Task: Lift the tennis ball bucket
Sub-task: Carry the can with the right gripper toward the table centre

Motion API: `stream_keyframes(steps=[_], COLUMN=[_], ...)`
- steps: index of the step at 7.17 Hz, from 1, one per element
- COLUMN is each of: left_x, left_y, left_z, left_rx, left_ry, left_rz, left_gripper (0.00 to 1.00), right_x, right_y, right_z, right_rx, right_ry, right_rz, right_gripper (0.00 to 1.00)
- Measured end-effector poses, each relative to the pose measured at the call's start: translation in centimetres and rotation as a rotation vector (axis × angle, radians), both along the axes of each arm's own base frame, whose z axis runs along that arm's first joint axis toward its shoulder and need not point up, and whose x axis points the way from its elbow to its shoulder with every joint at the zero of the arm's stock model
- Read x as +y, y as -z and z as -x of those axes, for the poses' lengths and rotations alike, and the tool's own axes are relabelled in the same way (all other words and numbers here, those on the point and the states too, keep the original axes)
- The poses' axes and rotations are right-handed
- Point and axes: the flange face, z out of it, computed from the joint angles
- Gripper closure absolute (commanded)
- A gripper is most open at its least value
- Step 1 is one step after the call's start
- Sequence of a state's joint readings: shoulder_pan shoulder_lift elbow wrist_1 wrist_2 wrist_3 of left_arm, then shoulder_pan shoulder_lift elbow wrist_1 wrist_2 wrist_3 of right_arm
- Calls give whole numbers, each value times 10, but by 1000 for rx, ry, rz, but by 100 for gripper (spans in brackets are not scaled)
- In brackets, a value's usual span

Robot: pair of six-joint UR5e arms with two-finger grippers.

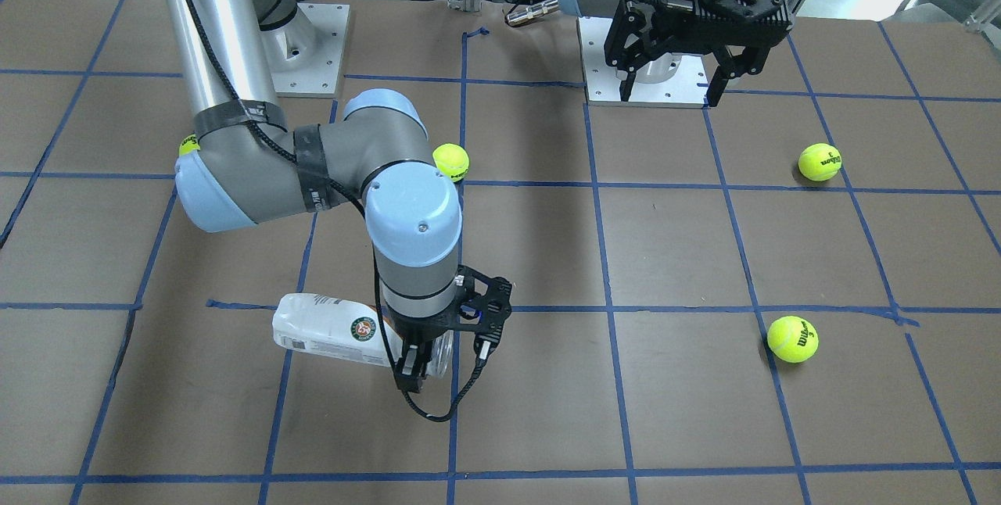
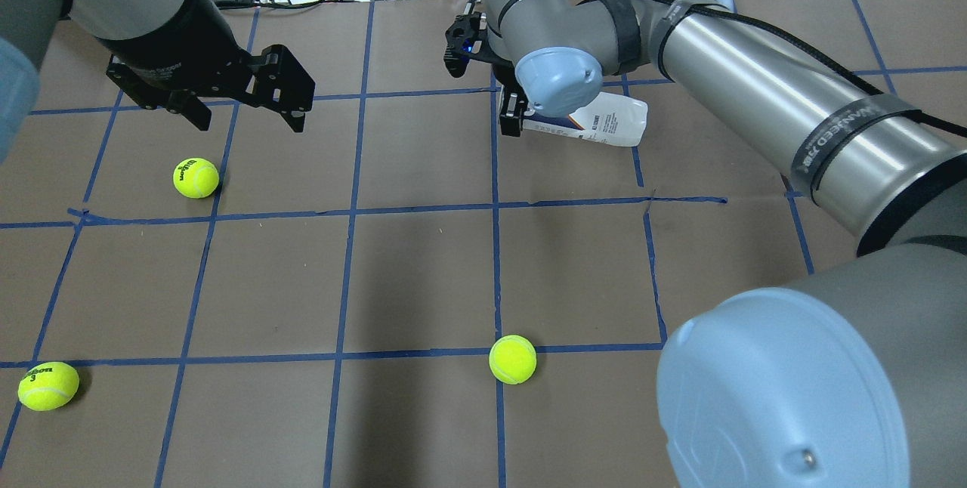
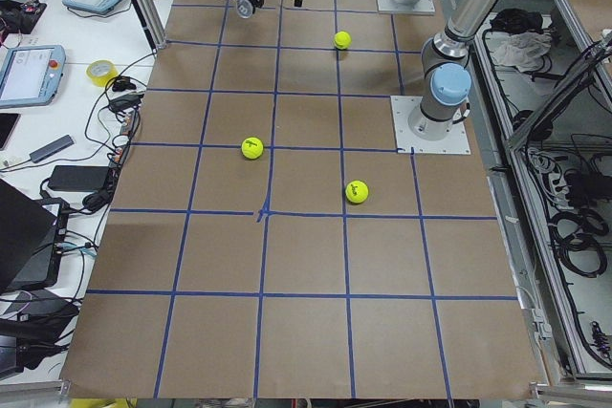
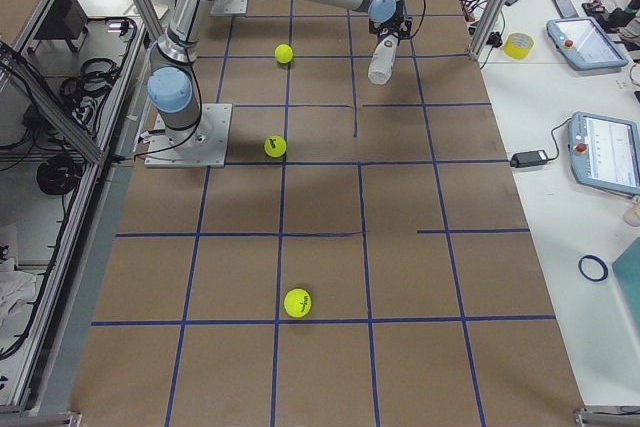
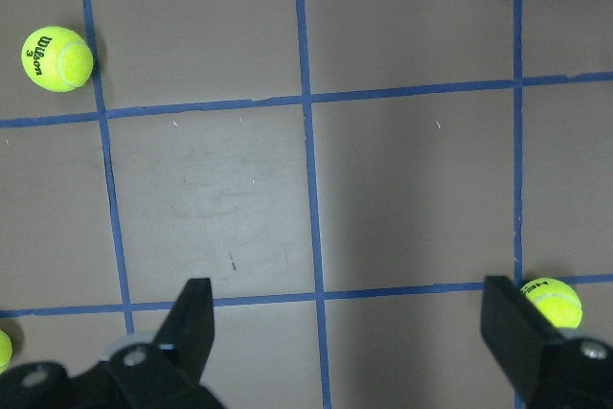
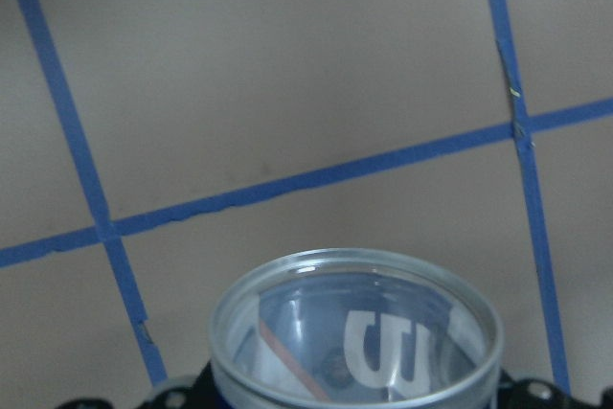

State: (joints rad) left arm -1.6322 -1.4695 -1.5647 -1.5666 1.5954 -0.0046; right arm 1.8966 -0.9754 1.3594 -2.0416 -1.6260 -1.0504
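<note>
The tennis ball bucket [image 1: 328,329] is a clear can with a white label and a round emblem, lying roughly level at the table's far side. It also shows in the overhead view [image 2: 608,119] and the exterior right view [image 4: 381,59]. My right gripper [image 1: 414,368] is shut on its open end. The right wrist view shows the can's metal rim [image 6: 354,275] between the fingers, with a white "W" seen through it. I cannot tell whether the can touches the table. My left gripper [image 1: 672,91] is open and empty above the table, far from the can.
Four yellow-green tennis balls lie loose on the brown, blue-taped table [image 2: 423,276]: one [image 2: 196,177] just below the left gripper, one [image 2: 48,385] at the near left, one [image 2: 513,359] near the middle and one at the near right. Cables and tape rolls lie past the far edge.
</note>
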Motion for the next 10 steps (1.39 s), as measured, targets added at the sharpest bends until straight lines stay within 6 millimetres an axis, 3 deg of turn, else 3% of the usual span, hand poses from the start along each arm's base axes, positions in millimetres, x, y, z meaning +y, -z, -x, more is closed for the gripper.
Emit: stream_keyframes(steps=[2, 6, 9, 10], left_x=[1, 3, 4, 4], left_y=[1, 1, 2, 2], left_z=[0, 0, -1, -1], left_rx=[0, 1, 1, 1], left_ry=[0, 1, 0, 0], left_rz=[-1, -2, -3, -3], left_gripper=[0, 0, 0, 0], right_x=[30, 50, 57, 59], right_y=[20, 52, 61, 63], right_z=[-36, -63, -76, -79], right_rx=[12, -23, -97, -121], right_ry=[-116, -213, -245, -248], right_rz=[-27, -44, -85, -97], right_gripper=[77, 65, 39, 35])
